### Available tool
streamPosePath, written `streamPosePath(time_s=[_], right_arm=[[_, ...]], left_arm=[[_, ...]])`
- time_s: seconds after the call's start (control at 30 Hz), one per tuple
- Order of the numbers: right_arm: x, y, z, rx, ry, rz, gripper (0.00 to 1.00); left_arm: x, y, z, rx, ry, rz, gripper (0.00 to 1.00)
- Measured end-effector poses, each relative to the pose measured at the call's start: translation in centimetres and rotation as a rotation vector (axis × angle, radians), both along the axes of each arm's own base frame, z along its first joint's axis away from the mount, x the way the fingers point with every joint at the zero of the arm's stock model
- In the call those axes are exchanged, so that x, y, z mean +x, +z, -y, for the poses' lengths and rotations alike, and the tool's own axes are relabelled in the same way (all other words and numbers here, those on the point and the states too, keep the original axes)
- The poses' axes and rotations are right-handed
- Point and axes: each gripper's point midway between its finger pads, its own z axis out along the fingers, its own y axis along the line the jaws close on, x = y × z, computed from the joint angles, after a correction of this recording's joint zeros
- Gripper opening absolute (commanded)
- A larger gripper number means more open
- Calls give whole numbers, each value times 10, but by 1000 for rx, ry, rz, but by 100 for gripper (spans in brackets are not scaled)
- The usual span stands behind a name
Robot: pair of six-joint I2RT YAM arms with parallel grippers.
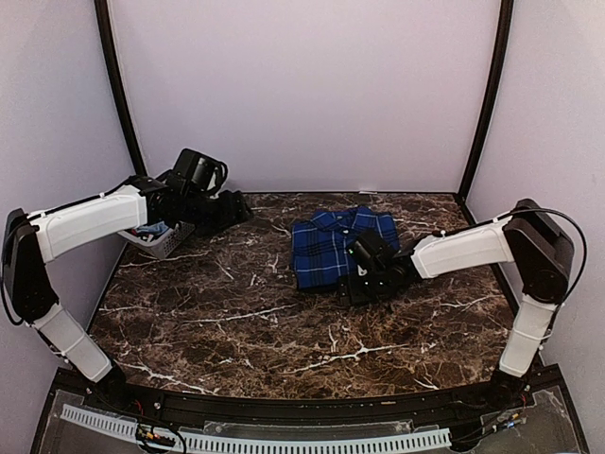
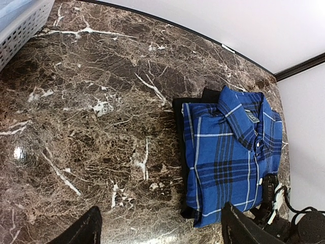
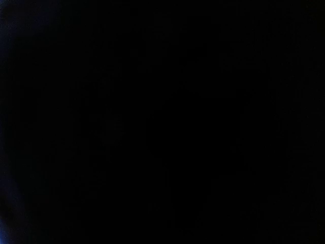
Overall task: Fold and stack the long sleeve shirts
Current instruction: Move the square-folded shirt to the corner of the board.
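Stock on the surface (image 2: 101,127), far right: plaid shirt (image 2: 228,152), folded, atop the black shirt (image 2: 177,122), of which I see only an edge. Left gripper (image 2: 162,231): fingers wide apart, empty. Right gripper (image 1: 364,260): at the plaid's near edge, its camera black; I cannot tell its state.

Bare marble table (image 1: 236,322) near side, basket (image 1: 163,244) far-left, stacked shirts (image 1: 326,248) centre-right
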Motion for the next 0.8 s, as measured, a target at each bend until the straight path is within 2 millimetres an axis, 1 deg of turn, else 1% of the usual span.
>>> streamPosePath(time_s=[0.17, 0.27, 0.4, 0.8], right_arm=[[32, 0, -2, -10, -4, 35, 91], [56, 0, -10, -20, 2, 58, 91], [85, 2, -27, -9, 13, 81, 91], [149, 10, -92, 116, 29, 104, 91]], left_arm=[[-1, 3, -6, -2, 11, 4, 79], [-1, 1, -7, 0, 13, 0, 79], [-2, -3, -10, 6, 17, -9, 80], [-3, -2, -19, 6, 30, -6, 80]])
